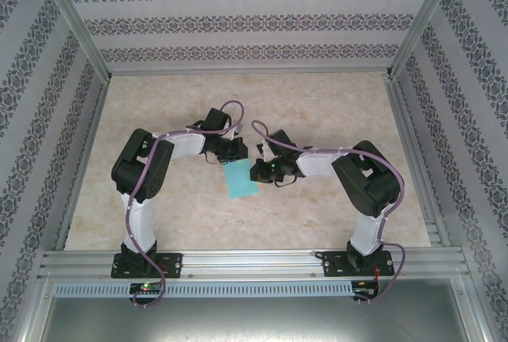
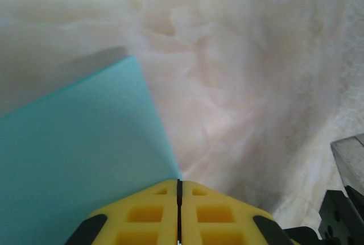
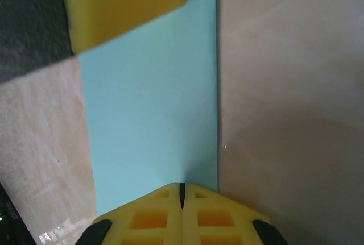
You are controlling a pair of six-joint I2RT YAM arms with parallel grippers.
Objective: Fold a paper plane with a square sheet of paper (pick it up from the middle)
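The teal sheet of paper shows as an upright rectangle between the two grippers at the table's middle. My left gripper is at its far end and my right gripper at its right edge. In the left wrist view the yellow jaws are closed together, with the paper running into their seam by its edge. In the right wrist view the gripper is also shut, the paper entering its tips. A yellow finger of the left gripper sits on the paper's far end. No folded plane is visible.
The beige marbled table is bounded by aluminium rails and patterned walls. Both arms bend inward from their bases at the near edge. A dark part of the right arm shows low at the right of the left wrist view.
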